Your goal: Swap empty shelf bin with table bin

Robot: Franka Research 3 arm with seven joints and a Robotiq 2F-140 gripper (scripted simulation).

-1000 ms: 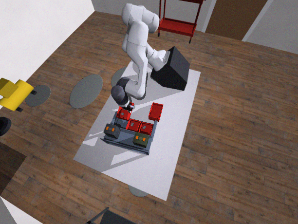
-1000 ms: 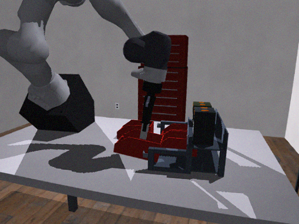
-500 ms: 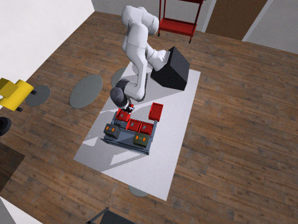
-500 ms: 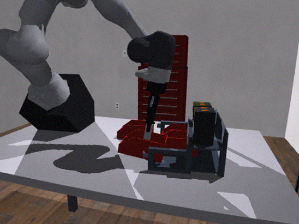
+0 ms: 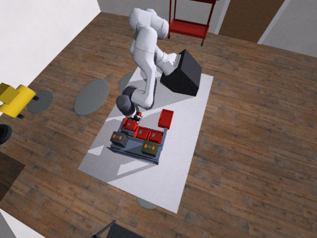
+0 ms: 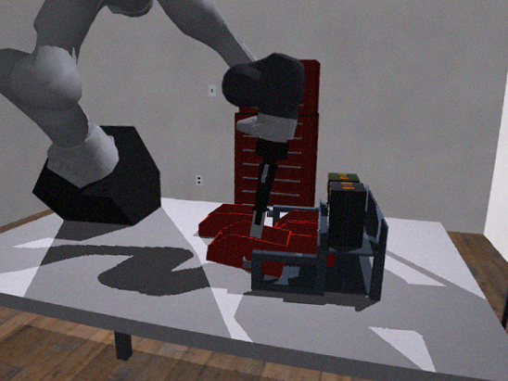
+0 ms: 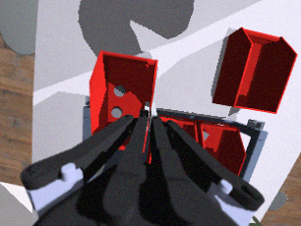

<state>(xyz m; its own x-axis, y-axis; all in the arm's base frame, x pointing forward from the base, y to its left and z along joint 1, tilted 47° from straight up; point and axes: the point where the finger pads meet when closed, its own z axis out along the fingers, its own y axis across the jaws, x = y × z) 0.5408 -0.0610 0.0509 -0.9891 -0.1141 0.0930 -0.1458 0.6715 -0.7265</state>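
The bin with grey parts (image 5: 129,123) (image 6: 229,251) (image 7: 125,74) is at the left bay of the shelf (image 5: 164,134) (image 6: 289,258). My gripper (image 6: 257,234) (image 7: 149,108) is shut on the top of its right side wall. The bin's robot-side end juts out past the shelf front and looks higher than its inner end, so it is tilted. Whether its base touches the lip is hidden. Parts are still inside. The empty bin (image 5: 166,118) (image 6: 215,220) (image 7: 261,69) stands on its base on the table, apart from the shelf.
Two other red bins with parts (image 5: 142,133) (image 5: 155,136) sit side by side in the shelf, right of the held bin. A dark case (image 5: 119,139) (image 6: 346,217) and a green case (image 5: 150,148) stand on the upper board behind the bins.
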